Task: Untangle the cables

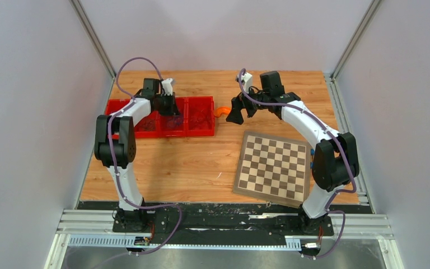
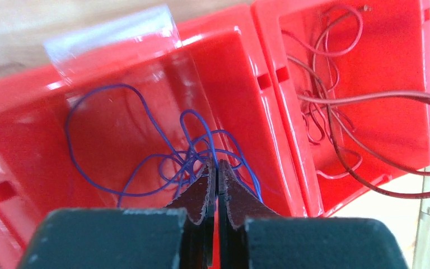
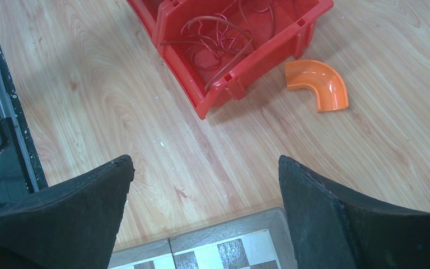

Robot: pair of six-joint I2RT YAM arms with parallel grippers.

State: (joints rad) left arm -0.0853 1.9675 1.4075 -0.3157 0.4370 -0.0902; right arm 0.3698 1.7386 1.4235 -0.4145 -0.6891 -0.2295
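The left gripper (image 2: 217,168) stood closed, its tips in the blue cables (image 2: 193,154) inside a red bin (image 2: 241,101) near the far left corner of the surface (image 3: 117,112). Whether one was pinched, I could not tell. The right gripper (image 3: 204,165) hung wide open. Next, probably, a slow lift.

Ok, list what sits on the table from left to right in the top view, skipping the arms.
The red bins → orange pipe elbow → chessboard.
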